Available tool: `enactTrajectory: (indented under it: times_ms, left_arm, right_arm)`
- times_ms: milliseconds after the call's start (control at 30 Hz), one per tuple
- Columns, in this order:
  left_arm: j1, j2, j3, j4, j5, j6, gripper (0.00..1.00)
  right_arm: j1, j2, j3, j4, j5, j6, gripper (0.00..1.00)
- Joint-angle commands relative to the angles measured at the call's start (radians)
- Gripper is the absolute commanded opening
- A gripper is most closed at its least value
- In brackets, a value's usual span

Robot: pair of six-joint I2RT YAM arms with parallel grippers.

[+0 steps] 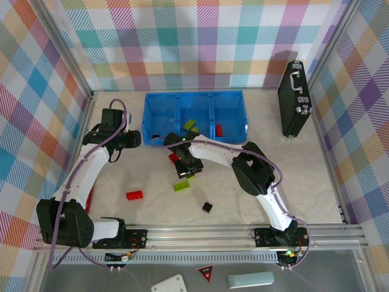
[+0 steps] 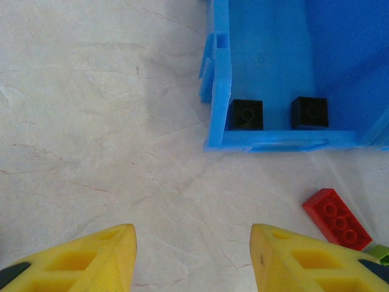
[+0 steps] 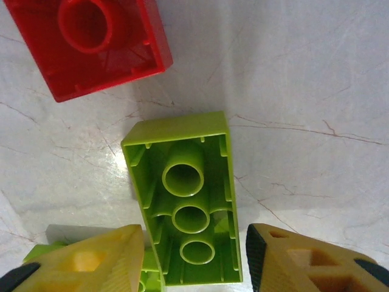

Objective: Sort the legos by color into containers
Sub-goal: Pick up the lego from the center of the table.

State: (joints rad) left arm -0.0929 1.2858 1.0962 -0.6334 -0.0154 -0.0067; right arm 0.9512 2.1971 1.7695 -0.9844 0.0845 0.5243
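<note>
The blue tray has three containers side by side. Two black legos lie in the left one, two green legos in the middle one and a red lego in the right one. My right gripper is open and low over the table. It straddles an upside-down lime-green lego, with a thin gap at the right finger. A red lego lies just beyond it. My left gripper hangs open with nothing in it, near the tray's front left corner. The same red lego lies to its right.
Loose on the table are a red lego, a green lego and a black lego. A black briefcase stands at the back right. Checked walls close in the table on three sides.
</note>
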Motion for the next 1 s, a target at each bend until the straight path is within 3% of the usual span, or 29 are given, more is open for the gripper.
enactTrajectory:
  times_ms: [0,967]
  left_arm:
    - [0.013,-0.002,0.014,-0.025,0.014,0.007,0.52]
    - [0.014,-0.022,0.008,-0.025,0.015,0.007,0.52]
  right_arm:
    - [0.01,0.015,0.03,-0.02,-0.011,0.014,0.48]
    - [0.012,0.021,0.011,-0.003,0.002,0.03,0.45]
